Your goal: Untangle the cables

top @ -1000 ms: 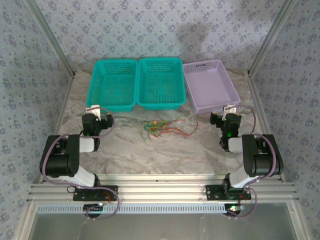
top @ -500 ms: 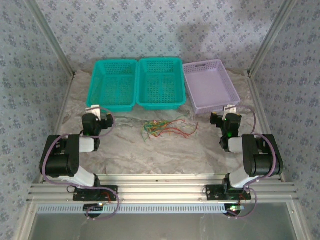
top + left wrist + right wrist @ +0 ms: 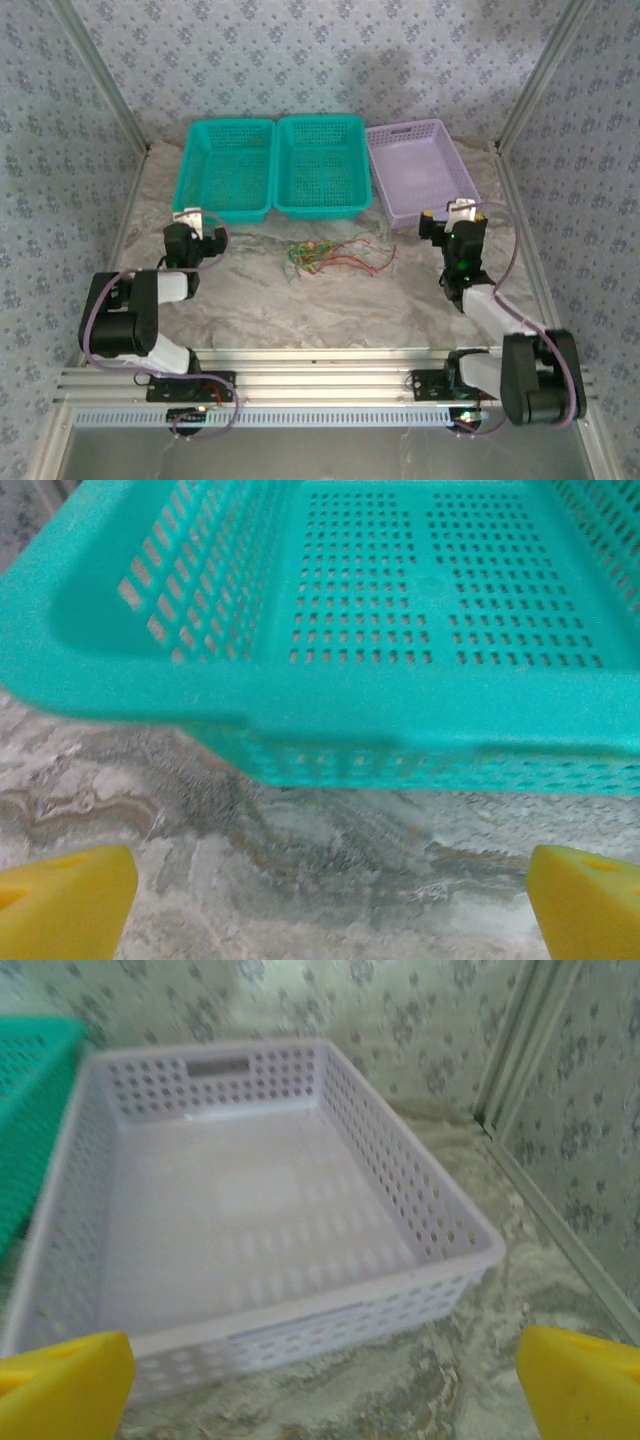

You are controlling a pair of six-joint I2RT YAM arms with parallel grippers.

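Note:
The cables [image 3: 335,257] lie in a loose tangle of thin red, green and yellow wires on the marble table, between the two arms and just in front of the teal baskets. My left gripper [image 3: 195,222] hovers left of the tangle, facing the left teal basket [image 3: 400,610]; its yellow fingertips [image 3: 65,900] stand wide apart with nothing between them. My right gripper [image 3: 459,213] is raised to the right of the tangle, at the near edge of the lilac basket [image 3: 300,1315]. It is open too, yellow fingertips [image 3: 580,1385] far apart and empty.
Three baskets line the back of the table: two teal ones [image 3: 228,168] [image 3: 320,165] and a lilac one [image 3: 417,170]. Metal frame posts and patterned walls close in the sides. A bare marble table [image 3: 330,305] stretches in front of the tangle.
The right arm has stretched out and lifted, carrying its gripper up and slightly forward toward the lilac basket. The left arm and the cables have stayed put.

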